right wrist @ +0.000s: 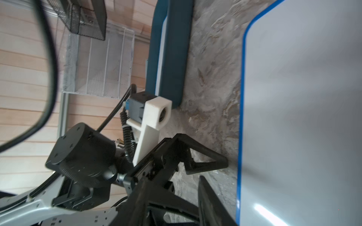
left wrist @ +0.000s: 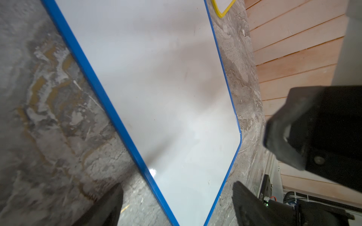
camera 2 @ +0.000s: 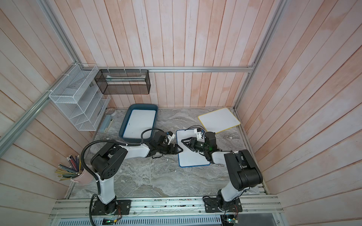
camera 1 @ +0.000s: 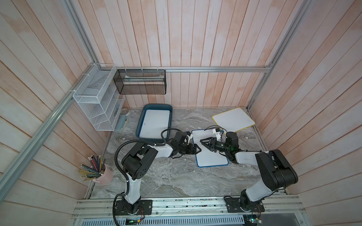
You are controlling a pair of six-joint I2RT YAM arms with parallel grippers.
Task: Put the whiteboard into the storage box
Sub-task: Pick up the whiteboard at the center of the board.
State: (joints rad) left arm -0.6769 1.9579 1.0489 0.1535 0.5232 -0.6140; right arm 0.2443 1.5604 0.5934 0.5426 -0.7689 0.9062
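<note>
Left pincer released, jaws wide, at edge of blue-rimmed whiteboard; right pincer released, jaws half apart, above it.

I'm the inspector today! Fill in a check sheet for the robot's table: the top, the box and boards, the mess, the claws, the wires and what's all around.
Surface: grey marble table.
Job's things: box at the back left, one whiteboard already in it; blue board flat on the table; yellow board in the back right corner.
Clutter: pencil cup front left; pale-blue item under the rack, too small to tell.
Grippers: left gripper open at the blue board's edge; right gripper partly open above that board, holding nothing.
Cables: hose along the left arm; cable loop at its wrist.
Surroundings: plank walls, metal frame, white rack, mesh basket.
</note>
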